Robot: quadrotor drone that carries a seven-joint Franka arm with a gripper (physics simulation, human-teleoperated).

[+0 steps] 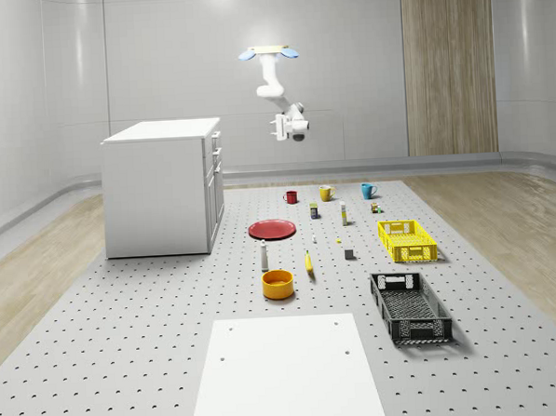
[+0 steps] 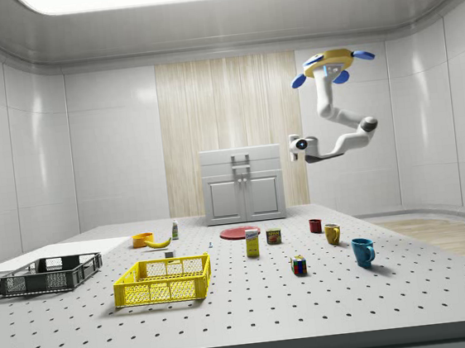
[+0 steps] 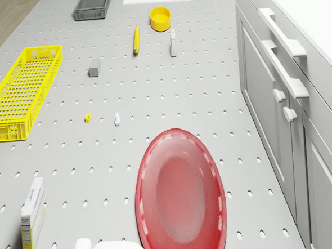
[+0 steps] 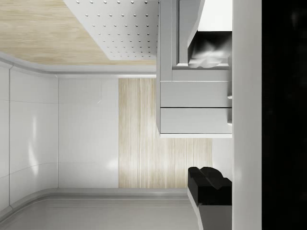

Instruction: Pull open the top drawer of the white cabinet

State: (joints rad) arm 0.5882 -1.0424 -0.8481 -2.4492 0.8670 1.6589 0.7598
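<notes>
A: Where's the drone (image 1: pixel 269 52)?

B: Hovering high in the air, right of the white cabinet (image 1: pixel 163 188) in the whole-scene view, over the far part of the pegboard floor (image 1: pixel 128 365). In the side view it hangs off the cabinet's right, well above it. Not resting on anything.

A: Arm & gripper?

B: Arm (image 1: pixel 273 82) hangs down from the drone body, bends toward the cabinet. Gripper (image 1: pixel 277 127) sits at abt the cabinet-top height, apart from the front, no contact w/ anything. Side view puts it (image 2: pixel 297 145) just right of the cabinet's upper corner.

A: Fingers?

B: Spread apart. Wrist view shows two dark fingertips (image 4: pixel 208 184) w/ a wide gap, cabinet drawers seen between them, nothing held.

A: Top drawer (image 1: pixel 216 139)?

B: Flush w/ the cabinet front, closed. Drone view shows its bar handle (image 3: pixel 281 31), second handle (image 3: pixel 283 66) just below it, two small door knobs under those.

A: Other stuff on the floor?

B: Red plate (image 1: pixel 272 229) near the cabinet front, right of it. Orange bowl (image 1: pixel 277 283) & banana (image 1: pixel 309 262) nearer to cam. Yellow crate (image 1: pixel 406 239) & black crate (image 1: pixel 410 306) on the right. Three mugs along the far row: red (image 1: pixel 290 196), yellow (image 1: pixel 326 192), blue (image 1: pixel 368 190). White sheet (image 1: pixel 287 371) at the near edge.
</notes>
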